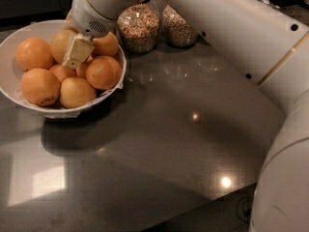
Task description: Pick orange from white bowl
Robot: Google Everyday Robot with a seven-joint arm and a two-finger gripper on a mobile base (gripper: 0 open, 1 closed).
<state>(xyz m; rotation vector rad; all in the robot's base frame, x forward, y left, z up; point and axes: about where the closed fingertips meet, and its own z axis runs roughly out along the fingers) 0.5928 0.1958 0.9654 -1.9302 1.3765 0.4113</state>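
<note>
The white bowl (8, 54) stands at the table's back left and holds several oranges. My gripper (71, 57) reaches down into it from above. One cream finger (78, 50) shows against the right side of the large pale orange (60, 41). The other finger is hidden behind that orange. The gripper is shut on the pale orange, which sits slightly above the deeper-orange fruit around it. A smaller orange (62, 72) shows just beneath it.
Two glass jars of grains (139, 27) (177, 27) stand just right of the bowl at the back. My white arm (231, 28) crosses the top right and fills the right edge (285, 178). The dark glossy table (159, 144) ends at the lower right.
</note>
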